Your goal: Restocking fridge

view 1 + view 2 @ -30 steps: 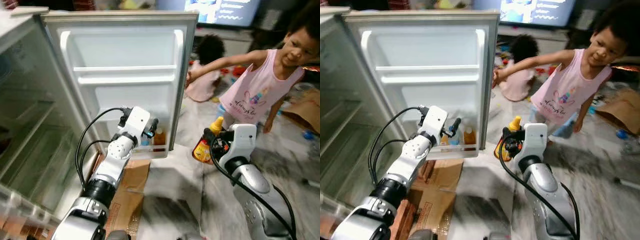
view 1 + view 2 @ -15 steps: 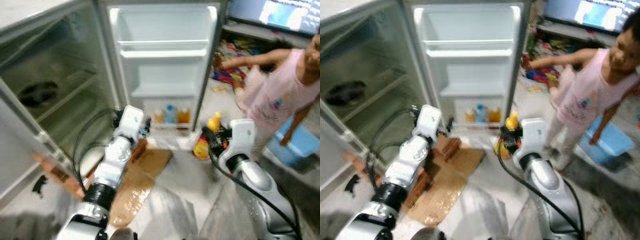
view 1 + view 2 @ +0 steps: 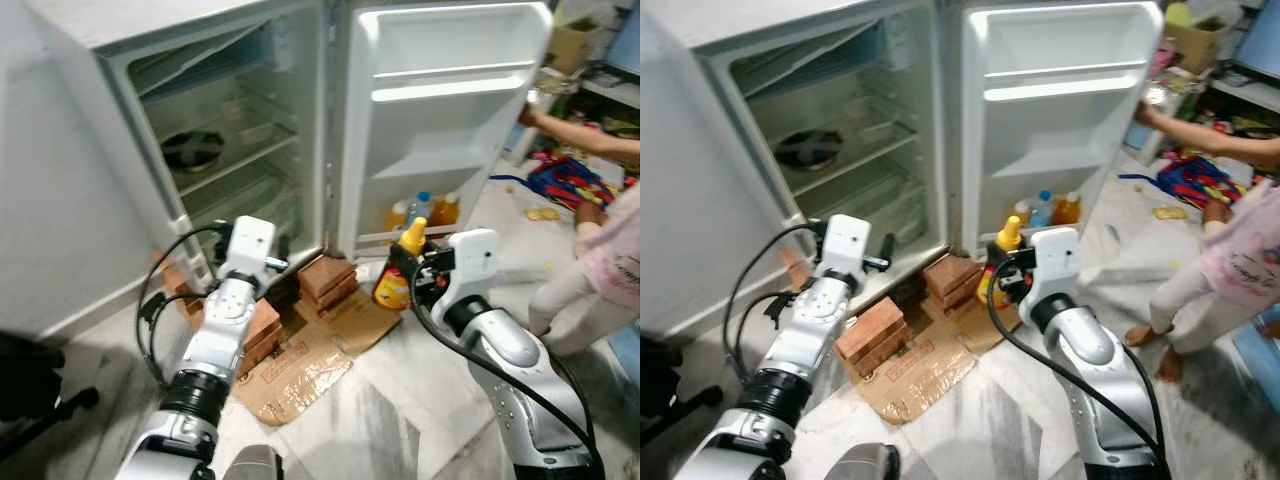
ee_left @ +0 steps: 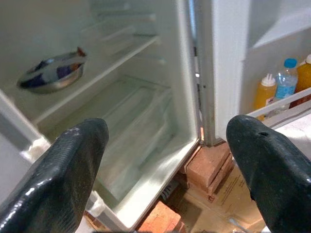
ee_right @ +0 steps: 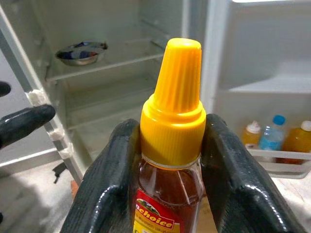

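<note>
Left eye view: my right gripper [image 3: 404, 272], centre frame, grips a honey bottle [image 3: 398, 280] before the open fridge [image 3: 230, 130]. My left gripper [image 3: 268, 262] hangs lower left.

Left wrist view: fingers [image 4: 68, 165] spread, empty.

Right wrist view: fingers [image 5: 109, 179] clamp the bottle's neck.

Partial "nchoice" on the squeeze bottle [image 5: 171, 145] red label.

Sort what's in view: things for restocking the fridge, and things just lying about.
For the job: bottle with yellow cap in the right gripper; open fridge; door shelf with three bottles; left gripper, open.

Lying about: bricks; cardboard; metal bowl.
</note>
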